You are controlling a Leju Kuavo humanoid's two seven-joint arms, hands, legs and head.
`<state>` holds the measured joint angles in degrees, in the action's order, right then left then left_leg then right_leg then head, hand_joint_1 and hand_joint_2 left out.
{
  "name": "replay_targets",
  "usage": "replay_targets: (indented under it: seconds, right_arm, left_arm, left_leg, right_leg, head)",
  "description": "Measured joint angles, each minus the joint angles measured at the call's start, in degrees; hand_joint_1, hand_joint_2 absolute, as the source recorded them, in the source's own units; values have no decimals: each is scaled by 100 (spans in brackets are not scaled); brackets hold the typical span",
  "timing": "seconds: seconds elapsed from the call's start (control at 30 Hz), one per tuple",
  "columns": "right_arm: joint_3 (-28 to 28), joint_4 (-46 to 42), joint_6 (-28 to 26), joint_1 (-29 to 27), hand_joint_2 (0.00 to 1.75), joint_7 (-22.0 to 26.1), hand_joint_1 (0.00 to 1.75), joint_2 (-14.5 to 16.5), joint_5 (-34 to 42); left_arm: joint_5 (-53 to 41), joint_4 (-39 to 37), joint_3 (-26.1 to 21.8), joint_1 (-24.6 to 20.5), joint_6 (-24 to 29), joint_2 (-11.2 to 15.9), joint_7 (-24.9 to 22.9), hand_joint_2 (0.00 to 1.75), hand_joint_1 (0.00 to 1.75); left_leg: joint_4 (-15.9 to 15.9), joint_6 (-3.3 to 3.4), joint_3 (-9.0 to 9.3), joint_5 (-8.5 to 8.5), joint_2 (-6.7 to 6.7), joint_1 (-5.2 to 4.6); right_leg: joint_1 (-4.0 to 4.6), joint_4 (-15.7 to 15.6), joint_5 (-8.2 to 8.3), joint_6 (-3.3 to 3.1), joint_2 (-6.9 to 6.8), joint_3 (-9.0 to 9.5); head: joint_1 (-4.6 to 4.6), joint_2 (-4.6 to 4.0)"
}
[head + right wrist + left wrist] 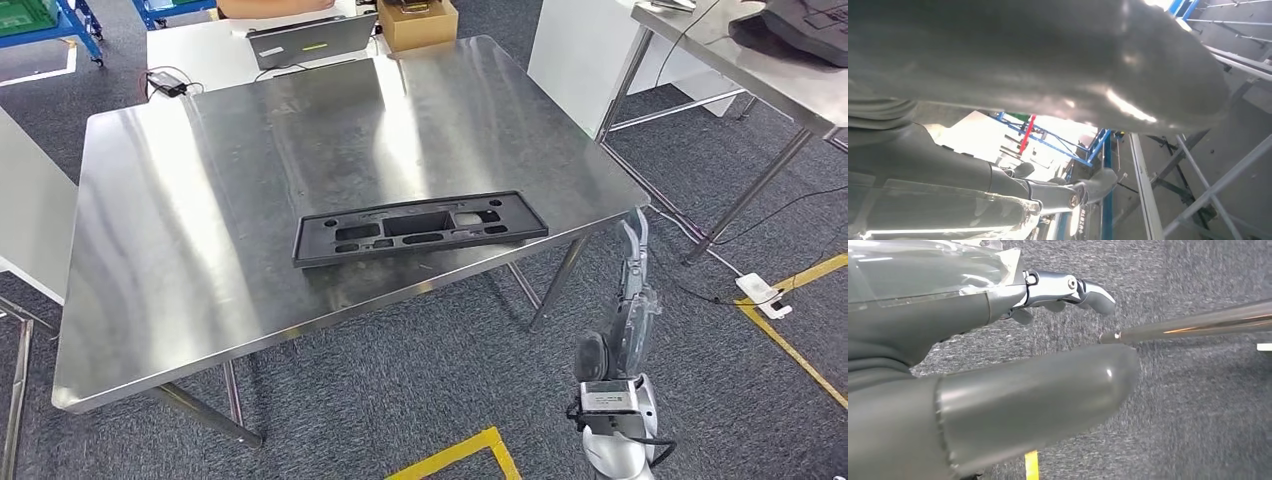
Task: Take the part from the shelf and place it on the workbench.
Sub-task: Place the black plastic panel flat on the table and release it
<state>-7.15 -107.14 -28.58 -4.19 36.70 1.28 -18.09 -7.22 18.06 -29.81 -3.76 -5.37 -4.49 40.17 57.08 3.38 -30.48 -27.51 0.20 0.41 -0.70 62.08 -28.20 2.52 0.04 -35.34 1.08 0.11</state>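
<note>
Head view, part: the black plastic part [420, 229] lies flat on the steel desk [200, 250], a little right of centre in the frame and close to the desk's near edge; nothing holds it; judged from this, the placing looks done.
Head view, right hand: the right hand [634, 262] hangs at the lower right of the frame, past the desk's right corner and apart from the part; fingers straight and pointing away, nothing in them.
Head view, surroundings: a laptop [312, 42] and a cardboard box [418, 22] sit at the top centre, beyond the desk; a second steel table [745, 60] stands at the upper right.
Head view, risk: the part's long front edge runs near the desk's near rim; a brush from a rising arm could push it over that rim to the carpet [400, 390].
Left wrist view, left hand: the left hand [998, 355] comes in from the left edge, thumb across the middle, a finger at the upper centre; fingers extended, holding nothing.
Left wrist view, risk: a shiny metal bar [1198, 322] at the right of the frame ends just beside the thumb tip; a swing of this arm could knock it.
Right wrist view, right hand: the right hand spans the top and the lower left; thumb and finger apart, empty; a blue frame [1088, 150] sits at the centre.
Right wrist view, risk: grey metal legs [1208, 190] at the lower right look near; I judge a careless swing could catch them.
</note>
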Motion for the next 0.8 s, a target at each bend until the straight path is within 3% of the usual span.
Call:
replay_targets:
  seconds: [0.07,0.13,0.17,0.23,0.3,0.37,0.4,0.47,0.53,0.57,0.6,0.63,0.67,0.7,0.77,0.8]
  right_arm:
    - [10,3,-6,-17,0,1,0,-13,36]
    - [31,13,-12,-25,0,2,0,-22,72]
    - [42,17,-14,-21,0,2,0,-24,82]
    - [59,20,-16,7,0,2,0,-24,92]
    - [78,18,-16,47,0,-8,0,-20,90]
    - [101,16,-18,69,0,-33,0,-14,74]
    - [109,16,-15,73,0,-44,0,-10,63]
    - [115,17,-1,88,0,-63,0,-1,46]
    - [115,18,19,99,0,-68,0,12,41]
    - [116,19,26,100,0,-68,0,17,40]
    - [116,22,29,100,0,-68,0,21,40]
    - [116,26,32,100,0,-68,0,24,40]
    - [118,29,32,100,0,-68,0,25,40]
    - [120,32,33,101,0,-68,0,27,40]
    - [124,33,34,104,0,-68,0,31,40]
    - [125,33,35,108,0,-68,0,32,40]
  left_arm:
    - [-31,30,-4,3,-12,-23,1,0,0]
    - [-59,49,-10,6,-39,-48,1,0,0]
    - [-65,57,-11,5,-56,-58,1,0,0]
    - [-78,77,-14,3,-87,-81,1,0,0]
    - [-98,100,-15,-2,-112,-94,1,0,0]
    - [-116,120,-15,-7,-140,-99,1,0,0]
    - [-120,127,-15,-8,-152,-98,1,0,0]
    - [-121,139,-15,-6,-167,-99,1,0,0]
    - [-119,148,-15,-4,-168,-103,1,0,0]
    - [-117,152,-15,-4,-169,-105,1,0,0]
    - [-116,157,-15,-5,-169,-105,1,0,0]
    - [-114,160,-15,-5,-169,-105,1,0,0]
    - [-114,165,-15,-4,-169,-104,1,0,0]
    - [-113,171,-15,-5,-169,-104,1,0,0]
    - [-113,191,-15,-14,-172,-102,1,0,0]
    - [-113,201,-15,-18,-174,-102,1,0,0]
  left_leg:
    - [0,32,-106,76,20,-13]
    - [7,25,-213,151,29,-21]
    - [10,15,-254,185,31,-21]
    - [25,-18,-310,241,31,-24]
    - [53,-70,-354,290,26,-43]
    - [76,-126,-385,332,21,-59]
    - [89,-150,-398,348,20,-54]
    - [212,-210,-478,167,8,-34]
    - [687,-276,-635,-341,-5,-8]
    - [1034,-305,-723,-600,-8,3]
    - [1347,-325,-787,-755,-8,13]
    - [1537,-335,-790,-792,-8,20]
    - [1519,-334,-693,-712,-8,25]
    - [1287,-324,-492,-562,-8,28]
    - [515,-283,35,-352,-24,23]
    - [234,-254,214,-313,-35,8]
  right_leg:
    - [-8,714,-408,-43,0,-276]
    - [-12,1139,-584,-2,-1,-360]
    - [-14,1020,-533,46,-1,-228]
    - [-31,228,-323,131,-4,307]
    - [-18,-417,-160,118,10,711]
    - [11,-527,-110,41,28,736]
    - [-16,-539,-94,-1,27,691]
    - [-59,-548,-27,-127,16,631]
    - [-71,-547,78,-221,3,540]
    - [-63,-541,127,-238,0,479]
    - [-55,-532,172,-235,-2,418]
    - [-48,-520,210,-226,-3,357]
    - [-45,-502,243,-214,-4,298]
    - [-45,-480,272,-196,-4,244]
    - [-39,-435,321,-145,-4,163]
    - [-34,-425,348,-110,-6,145]
  head:
    - [9,0]
    - [9,0]
    - [9,0]
    - [9,0]
    - [5,0]
    - [1,0]
    - [2,0]
    - [-3,0]
    - [-14,0]
    - [-18,0]
    - [-18,0]
    - [-19,0]
    - [-19,0]
    - [-19,0]
    - [-19,0]
    - [-15,0]
